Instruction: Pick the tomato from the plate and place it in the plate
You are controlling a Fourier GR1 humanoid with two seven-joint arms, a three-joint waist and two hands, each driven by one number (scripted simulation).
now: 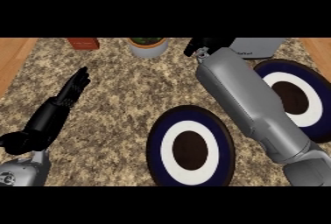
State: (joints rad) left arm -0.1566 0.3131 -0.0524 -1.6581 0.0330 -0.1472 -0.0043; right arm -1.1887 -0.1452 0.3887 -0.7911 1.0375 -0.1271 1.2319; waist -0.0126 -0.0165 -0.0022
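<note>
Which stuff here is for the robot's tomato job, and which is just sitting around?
For the job: near plate, far plate, right hand (fingers hard to see). No tomato shows.

Just sitting there: plant pot, brown box, grey box, resting left hand.

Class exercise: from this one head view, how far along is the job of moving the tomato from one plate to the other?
Done: nothing certain; both the near plate and the far plate show no tomato. In hand: the right robot hand is raised at the counter's back, fingers curled, contents hidden. The left robot hand rests open. Left: setting the tomato on a plate.
</note>
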